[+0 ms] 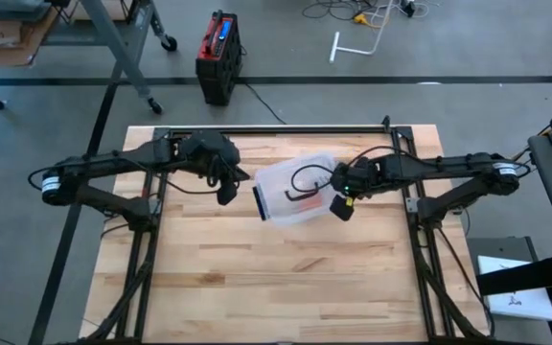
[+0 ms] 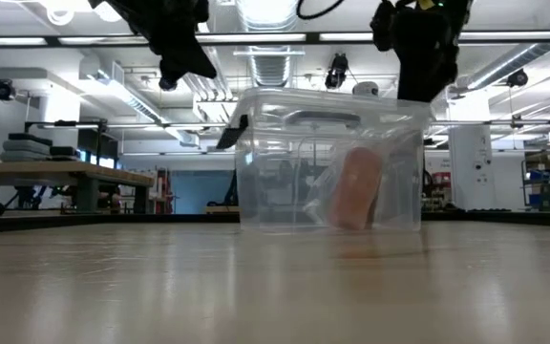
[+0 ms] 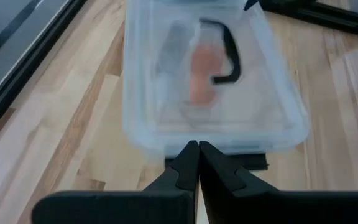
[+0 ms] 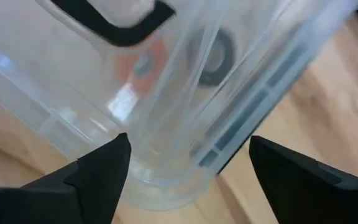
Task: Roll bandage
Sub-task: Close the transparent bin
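A clear plastic box (image 1: 295, 189) with a black handle (image 1: 305, 180) on its lid stands on the wooden table (image 1: 276, 278) at mid-table. Inside it, a tan-orange bandage roll (image 2: 356, 186) rests on the box floor; it also shows through the lid (image 3: 201, 74). My left gripper (image 1: 226, 192) is shut and hangs in the air just left of the box, its fingertips (image 3: 197, 154) pointing at the box's left end. My right gripper (image 1: 341, 206) is open above the box's right near corner, with the box wall (image 4: 185, 112) showing between its fingers.
Black frame rails (image 1: 276, 129) run along the table's far edge and both sides. A dark latch (image 3: 247, 163) sits on the box's left end. A red and black case (image 1: 218, 56) stands on the floor beyond the table. Bare wood lies toward the near edge.
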Controlling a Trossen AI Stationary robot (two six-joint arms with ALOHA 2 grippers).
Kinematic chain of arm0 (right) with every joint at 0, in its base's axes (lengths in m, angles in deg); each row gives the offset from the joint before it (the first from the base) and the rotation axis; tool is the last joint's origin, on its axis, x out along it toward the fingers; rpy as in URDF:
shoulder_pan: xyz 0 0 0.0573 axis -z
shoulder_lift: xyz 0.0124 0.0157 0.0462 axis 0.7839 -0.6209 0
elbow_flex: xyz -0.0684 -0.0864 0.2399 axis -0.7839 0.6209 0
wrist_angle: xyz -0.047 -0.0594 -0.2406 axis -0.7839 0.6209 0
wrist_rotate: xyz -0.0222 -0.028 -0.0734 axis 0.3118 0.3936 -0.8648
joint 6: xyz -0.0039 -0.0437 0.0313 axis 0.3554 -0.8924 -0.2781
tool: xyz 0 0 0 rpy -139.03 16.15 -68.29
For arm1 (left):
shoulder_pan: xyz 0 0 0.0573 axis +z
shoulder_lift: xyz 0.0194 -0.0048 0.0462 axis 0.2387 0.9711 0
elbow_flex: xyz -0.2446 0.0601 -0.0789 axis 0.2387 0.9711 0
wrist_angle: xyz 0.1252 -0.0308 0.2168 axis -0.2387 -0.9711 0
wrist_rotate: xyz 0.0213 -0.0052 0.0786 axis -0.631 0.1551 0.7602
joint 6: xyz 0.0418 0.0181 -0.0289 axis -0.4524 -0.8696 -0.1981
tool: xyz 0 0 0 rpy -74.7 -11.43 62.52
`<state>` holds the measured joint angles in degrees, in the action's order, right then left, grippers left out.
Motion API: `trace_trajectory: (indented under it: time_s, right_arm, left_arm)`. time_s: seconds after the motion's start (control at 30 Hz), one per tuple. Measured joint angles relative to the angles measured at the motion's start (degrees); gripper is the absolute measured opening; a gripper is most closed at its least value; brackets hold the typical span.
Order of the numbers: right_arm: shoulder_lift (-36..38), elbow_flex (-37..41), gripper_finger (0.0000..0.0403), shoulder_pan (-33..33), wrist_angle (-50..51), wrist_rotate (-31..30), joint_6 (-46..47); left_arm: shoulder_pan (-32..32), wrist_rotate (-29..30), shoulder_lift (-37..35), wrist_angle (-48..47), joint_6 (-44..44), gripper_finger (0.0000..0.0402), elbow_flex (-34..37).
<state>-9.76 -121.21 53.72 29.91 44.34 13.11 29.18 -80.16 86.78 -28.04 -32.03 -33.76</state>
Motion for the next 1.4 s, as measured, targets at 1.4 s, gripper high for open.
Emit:
trace_trajectory:
  time_s: [1.4]
  right_arm:
    - [10.06, 8.88, 0.0287, 1.25, -7.06, -3.64, -12.45]
  left_arm:
    - [-5.52, 10.41, 13.40, 24.94, -1.69, 0.0050, -2.32]
